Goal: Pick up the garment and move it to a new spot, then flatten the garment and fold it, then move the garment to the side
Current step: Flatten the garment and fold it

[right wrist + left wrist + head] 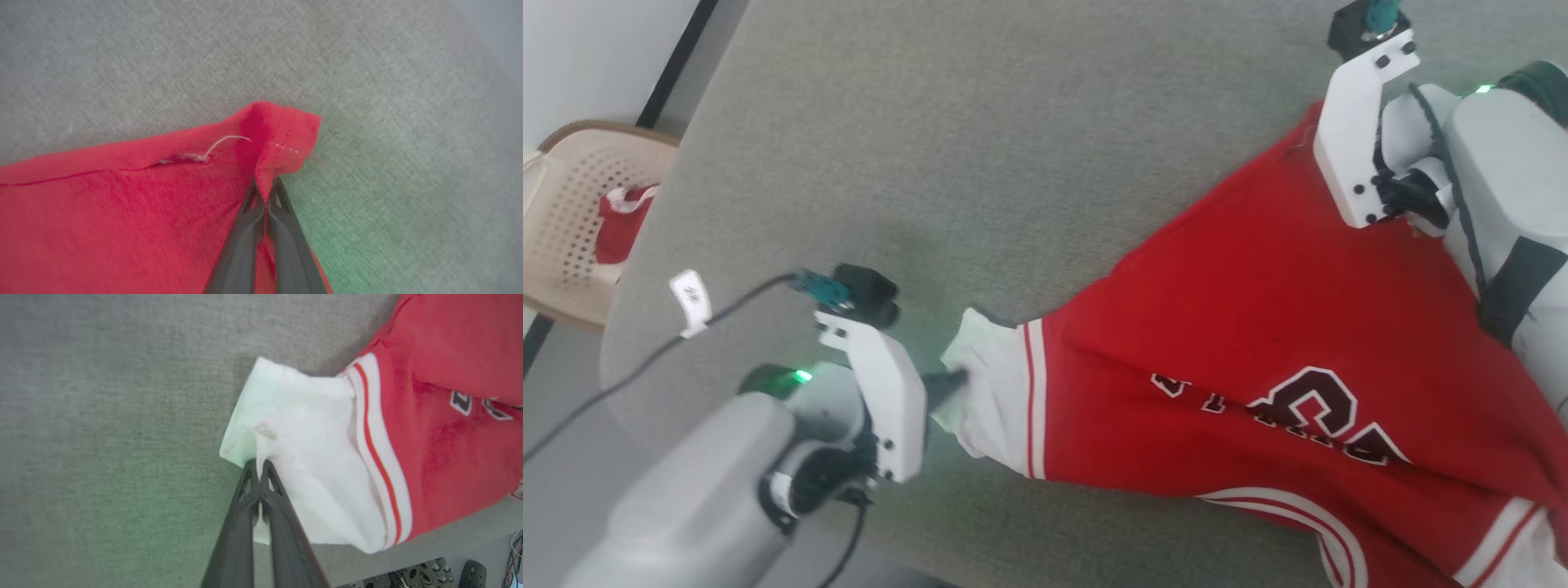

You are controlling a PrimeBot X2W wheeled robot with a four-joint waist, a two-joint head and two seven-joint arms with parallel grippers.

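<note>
The garment (1241,327), a red jersey T-shirt with white sleeves and black lettering, lies stretched across the grey table. At its near-left end my left gripper (956,380) is shut on the edge of the white sleeve (302,457), the cloth pinched between the dark fingertips (267,469). My right gripper (265,185) is shut on the red hem corner (282,139) at the garment's far-right end; in the head view its fingers are hidden behind the white wrist bracket (1356,139).
The grey cloth-covered table (980,163) stretches wide to the left and far side of the garment, its rounded corner at the near left. A beige plastic basket (572,212) holding red cloth stands beyond the table's left edge. A black cable trails from my left wrist.
</note>
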